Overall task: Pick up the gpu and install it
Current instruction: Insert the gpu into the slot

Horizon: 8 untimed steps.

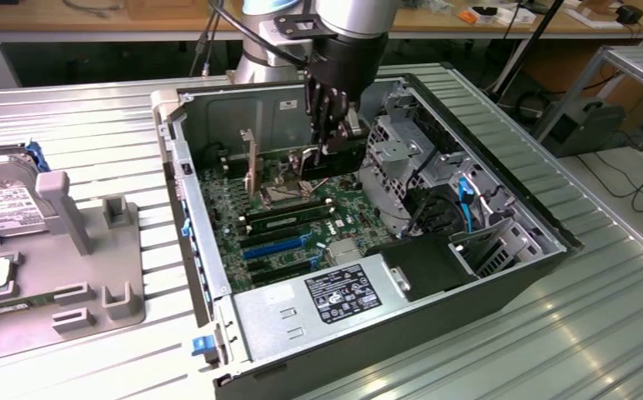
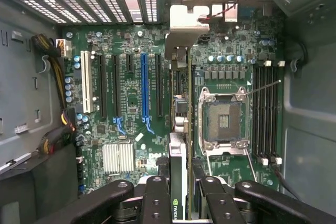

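One gpu [image 2: 178, 153], on edge over motherboard [image 2: 131, 129] in computer case [image 1: 172, 142], clamped between gripper [image 2: 181, 184] fingers; long axis parallel to expansion slots, bracket toward vented case edge.

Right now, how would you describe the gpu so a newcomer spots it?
Find the open computer case on the ribbed table; the black claw reaches into it. The gpu is the thin card held edge-on in that claw above the green motherboard; it alone is gripped and carries a small green logo on its edge.
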Each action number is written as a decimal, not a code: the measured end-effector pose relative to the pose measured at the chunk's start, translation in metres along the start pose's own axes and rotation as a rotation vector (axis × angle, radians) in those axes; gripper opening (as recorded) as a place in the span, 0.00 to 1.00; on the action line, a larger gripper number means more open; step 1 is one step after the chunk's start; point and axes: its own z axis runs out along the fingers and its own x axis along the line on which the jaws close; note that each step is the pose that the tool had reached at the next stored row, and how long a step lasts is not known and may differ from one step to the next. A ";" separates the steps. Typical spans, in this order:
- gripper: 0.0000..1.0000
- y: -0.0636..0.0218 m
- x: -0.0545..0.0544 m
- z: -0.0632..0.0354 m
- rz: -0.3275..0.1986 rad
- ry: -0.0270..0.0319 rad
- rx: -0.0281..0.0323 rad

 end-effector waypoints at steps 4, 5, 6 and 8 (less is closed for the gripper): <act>0.27 0.0000 0.000 0.0052 0.000 0.0000 0.0003; 0.27 0.0000 0.000 0.0064 0.000 0.0000 0.0003; 0.27 0.0001 0.000 0.0064 0.000 0.0001 0.0003; 0.27 0.0001 0.000 0.0064 0.000 0.0002 0.0003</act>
